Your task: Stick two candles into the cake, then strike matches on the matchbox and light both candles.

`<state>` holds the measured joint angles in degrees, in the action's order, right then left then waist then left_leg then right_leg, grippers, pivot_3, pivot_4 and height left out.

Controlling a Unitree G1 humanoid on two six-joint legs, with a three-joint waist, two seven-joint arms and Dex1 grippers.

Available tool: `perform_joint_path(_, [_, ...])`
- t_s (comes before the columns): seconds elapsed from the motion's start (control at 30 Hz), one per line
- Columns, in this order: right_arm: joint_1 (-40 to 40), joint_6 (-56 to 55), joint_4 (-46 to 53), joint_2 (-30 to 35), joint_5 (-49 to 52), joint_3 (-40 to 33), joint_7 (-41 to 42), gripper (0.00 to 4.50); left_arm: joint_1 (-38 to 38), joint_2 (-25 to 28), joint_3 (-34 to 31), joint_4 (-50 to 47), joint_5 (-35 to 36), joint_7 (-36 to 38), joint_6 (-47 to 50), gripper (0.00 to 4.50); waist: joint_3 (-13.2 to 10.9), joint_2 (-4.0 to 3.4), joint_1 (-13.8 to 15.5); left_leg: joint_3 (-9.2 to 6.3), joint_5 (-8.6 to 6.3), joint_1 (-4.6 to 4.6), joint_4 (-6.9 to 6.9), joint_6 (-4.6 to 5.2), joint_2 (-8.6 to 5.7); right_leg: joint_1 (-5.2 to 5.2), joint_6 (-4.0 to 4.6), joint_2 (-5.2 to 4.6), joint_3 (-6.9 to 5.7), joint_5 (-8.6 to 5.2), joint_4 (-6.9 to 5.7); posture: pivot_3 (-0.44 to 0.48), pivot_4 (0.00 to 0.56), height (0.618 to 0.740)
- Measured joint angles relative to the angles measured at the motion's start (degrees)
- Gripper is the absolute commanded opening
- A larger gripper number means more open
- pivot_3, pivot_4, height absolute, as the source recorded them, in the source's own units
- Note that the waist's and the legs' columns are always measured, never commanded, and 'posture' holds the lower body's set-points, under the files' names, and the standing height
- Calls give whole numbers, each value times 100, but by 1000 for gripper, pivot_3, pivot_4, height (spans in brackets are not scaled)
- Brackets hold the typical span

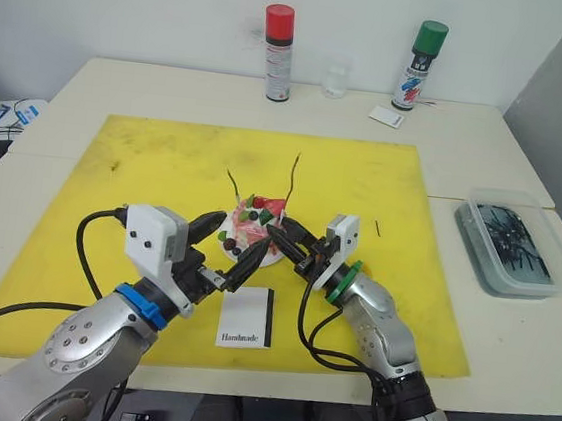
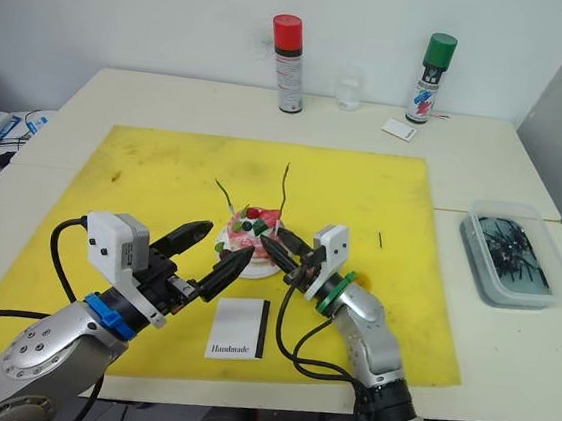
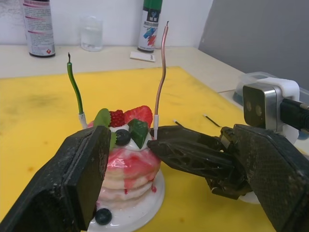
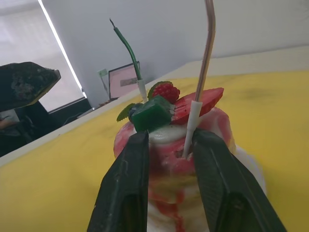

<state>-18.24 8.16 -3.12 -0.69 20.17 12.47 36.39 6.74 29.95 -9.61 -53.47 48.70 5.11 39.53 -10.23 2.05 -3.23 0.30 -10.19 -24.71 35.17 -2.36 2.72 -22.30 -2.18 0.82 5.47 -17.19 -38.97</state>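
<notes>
Nearest lies the matchbox (image 1: 247,318), flat on the yellow mat (image 1: 144,171), just short of both grippers and between the two arms. The left gripper (image 1: 228,257) hangs with its jaws spread wide and nothing in them, tips just beside the near left edge of the cake (image 1: 254,226). The right gripper (image 4: 166,159) is at the cake's near right side; its jaws stand a little apart, straddling the pale foot of the pinkish candle (image 4: 206,53) where it enters the cake. They do not pinch that foot but merely flank it.

Both candles appear planted: the pinkish one rises straight beyond the right jaws, the green candle (image 3: 75,87) leans up from the cake's far left, well apart from either gripper.

The step in hand looks like seating the second candle. To do it well, the right jaws should part fully before drawing back — straight away from the stem, not sideways, or the thin stick tips over. The left jaws are best kept off the plate rim so the cake does not slide.

Two short dark sticks, probably matches, lie on the mat off to the right of the right jaws. Farther back on the desk (image 1: 489,142) stand a red-capped can (image 1: 277,53) and a green-capped can (image 1: 420,66).
</notes>
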Motion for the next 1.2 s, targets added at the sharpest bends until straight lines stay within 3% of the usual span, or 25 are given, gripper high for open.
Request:
perform_joint_path(0.17, [0,406,350,490,200,-58,286,1297,-57,44,13,161,-68,255,-48,4500,0,0,2,3,0,0,0,0,-2,0,1,0,-3,0,0,0,150,740])
perform_joint_path(0.57, [-178,1250,1234,1985,562,-344,1036,1297,-109,991,-778,920,234,1682,-85,4500,-1,1,4,16,0,-2,-1,0,0,-2,4,0,-3,-7,1,0,150,740])
perform_joint_path(0.7, [-187,1308,1491,2909,302,-218,1490,1297,323,1967,-1545,1317,1696,2385,743,4500,-4,-1,1,11,0,-2,-11,1,8,-6,6,-10,-7,-22,-2,0,150,740])
perform_joint_path(0.77, [-170,1378,1610,3274,252,-213,1727,943,463,2581,-1949,1799,2553,2719,1351,4500,-7,-2,-1,5,0,-1,-13,1,10,-7,12,-12,-16,-31,-2,0,150,740])
perform_joint_path(0.87, [-137,1529,1897,3703,272,-109,2141,185,503,3818,-2072,2862,4154,2975,2518,4500,-13,-6,-1,-13,0,0,-16,1,17,-6,16,-15,-29,-36,-4,0,150,740])
perform_joint_path(0.97, [-151,1548,2113,3831,231,108,2377,45,264,4706,-1497,4005,5430,2785,3237,4500,-21,-19,0,-19,-1,3,-17,1,18,-6,13,-21,-31,-35,-6,0,150,740])
perform_joint_path(1.03, [-289,1685,2147,3762,112,389,2375,45,-224,4947,-610,4685,6046,2640,3592,4500,-25,-25,0,-13,-1,2,-17,1,6,-9,8,-16,-32,-32,-7,0,150,740])
perform_joint_path(1.07, [-309,1706,2164,3742,105,443,2374,45,-267,4946,-484,4770,6118,2610,3635,4500,-27,-26,-6,-11,-1,1,-18,1,7,-11,8,-16,-29,-32,-7,0,150,740])
perform_joint_path(1.2, [-323,1739,2223,3603,-329,893,2256,45,-1626,4481,819,5662,6282,2461,4160,4500,-26,-23,24,-11,-1,-5,-19,0,-2,-11,3,-19,-35,-35,-6,0,150,740])
